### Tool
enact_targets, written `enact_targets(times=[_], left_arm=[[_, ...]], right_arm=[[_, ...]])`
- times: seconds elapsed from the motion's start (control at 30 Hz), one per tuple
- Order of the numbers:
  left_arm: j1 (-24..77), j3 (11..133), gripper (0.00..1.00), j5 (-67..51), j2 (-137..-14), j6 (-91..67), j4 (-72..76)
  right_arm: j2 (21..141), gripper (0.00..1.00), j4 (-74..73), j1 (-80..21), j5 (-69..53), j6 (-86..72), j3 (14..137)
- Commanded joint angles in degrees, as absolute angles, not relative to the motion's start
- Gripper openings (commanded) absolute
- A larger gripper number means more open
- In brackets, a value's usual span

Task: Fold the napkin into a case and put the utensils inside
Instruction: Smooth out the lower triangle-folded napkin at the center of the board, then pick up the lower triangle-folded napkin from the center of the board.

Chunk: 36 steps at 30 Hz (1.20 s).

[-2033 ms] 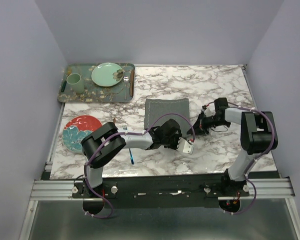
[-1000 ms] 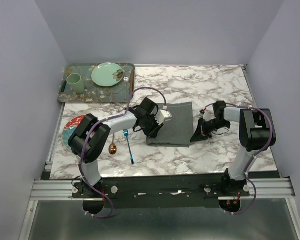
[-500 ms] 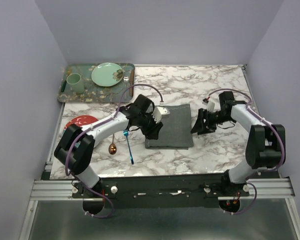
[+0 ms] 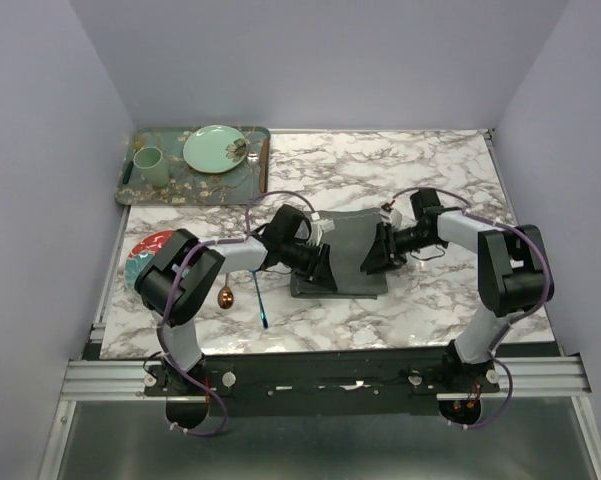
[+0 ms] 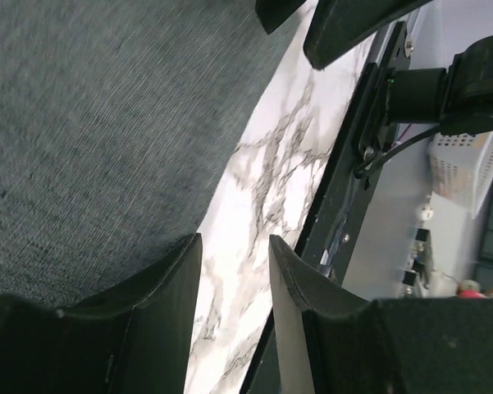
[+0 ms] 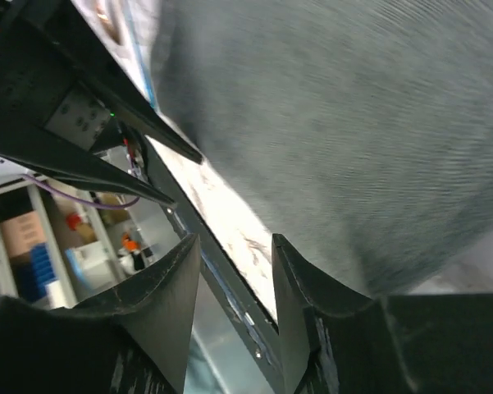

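The dark grey napkin (image 4: 346, 250) lies folded on the marble table in the middle. It fills the upper left of the left wrist view (image 5: 90, 123) and the upper right of the right wrist view (image 6: 361, 123). My left gripper (image 4: 318, 262) is low over its left edge, jaws open and empty (image 5: 234, 242). My right gripper (image 4: 372, 256) is low over its right edge, jaws open and empty (image 6: 234, 240). The blue fork (image 4: 258, 296) and the copper spoon (image 4: 225, 297) lie on the table left of the napkin.
A patterned green tray (image 4: 130, 190) at the back left holds a green cup (image 4: 149, 163), a green plate (image 4: 214, 148) and a brown-handled utensil (image 4: 264, 160). A red plate (image 4: 143, 250) sits at the left edge, partly behind my left arm.
The napkin was moved slightly toward the front. My left gripper went from its near right side to its left edge. My right gripper moved left onto its right edge.
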<state>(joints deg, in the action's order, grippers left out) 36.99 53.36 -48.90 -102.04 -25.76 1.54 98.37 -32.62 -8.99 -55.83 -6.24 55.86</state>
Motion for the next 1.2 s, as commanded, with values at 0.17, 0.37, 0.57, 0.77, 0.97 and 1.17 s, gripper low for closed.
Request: enact_targets(times=[0.17,0.37,0.57,0.77,0.97,1.17], left_arm=[[32.5,45.2,0.46,-52.4,-110.1,-34.9,10.3],[33.0,44.3,0.48,-55.8,-107.0,-34.7,13.0],[33.4,59.8,0.63,-47.8,-90.7,-2.8,-17.0],[31.7,65.1,0.69,-30.3,-80.2,18.3,-23.4],[31.3,59.9,0.82,-24.8,-76.1,15.9,-7.5],[27.6,69.3,0.77,-29.9,-87.4,2.1,-9.1]], right_arm=[[108.6,0.48,-31.4,-8.0,-53.4,-5.6,51.9],[101.1,0.48,-35.2,-8.0,-55.2,1.1,51.0],[81.9,0.6,-41.0,-7.5,-55.0,9.7,59.3],[72.0,0.74,-30.0,-6.9,-39.1,17.3,61.7],[82.0,1.0,-23.0,-6.0,-28.0,11.1,72.9],[98.6,0.96,-31.7,-2.0,-39.5,7.8,82.7]])
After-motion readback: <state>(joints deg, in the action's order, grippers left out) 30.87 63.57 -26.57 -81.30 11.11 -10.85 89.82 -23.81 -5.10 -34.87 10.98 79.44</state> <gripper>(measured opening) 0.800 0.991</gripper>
